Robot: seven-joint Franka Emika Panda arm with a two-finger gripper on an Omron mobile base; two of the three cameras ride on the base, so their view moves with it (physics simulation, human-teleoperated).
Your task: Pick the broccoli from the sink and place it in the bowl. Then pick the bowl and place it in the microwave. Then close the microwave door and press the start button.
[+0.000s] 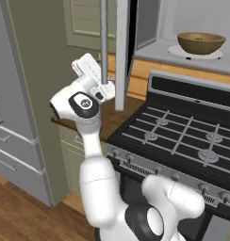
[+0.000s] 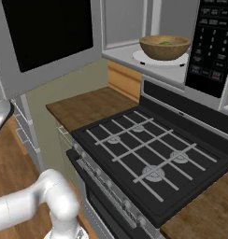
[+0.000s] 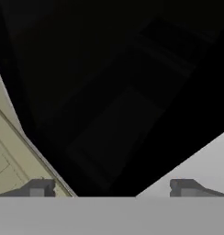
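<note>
**Operator:** I take the stove (image 1: 183,136) as my landmark. The microwave (image 2: 134,51) sits above its back edge, cavity open. The bowl (image 1: 201,42) rests on the white turntable (image 1: 176,50) inside, above the stove's rear burners. In the right base view I see a bit of green in the bowl, the broccoli (image 2: 165,43).

**Observer:** And the door?

**Operator:** The microwave door (image 2: 46,35) stands swung out to the left of the stove, over the wooden counter (image 2: 90,106). In the left base view I see it edge-on as a pale upright strip (image 1: 121,52), left of the stove's corner.

**Observer:** Where is the hand?

**Operator:** The gripper (image 1: 109,89) is up beside the door's lower edge, left of the stove, just beside that pale strip. I cannot tell if it touches.

**Observer:** Fingers?

**Operator:** In the hand view the two tips (image 3: 40,188) sit far apart, spread wide, nothing between them. Dark door glass (image 3: 109,92) lies ahead of them.
</note>
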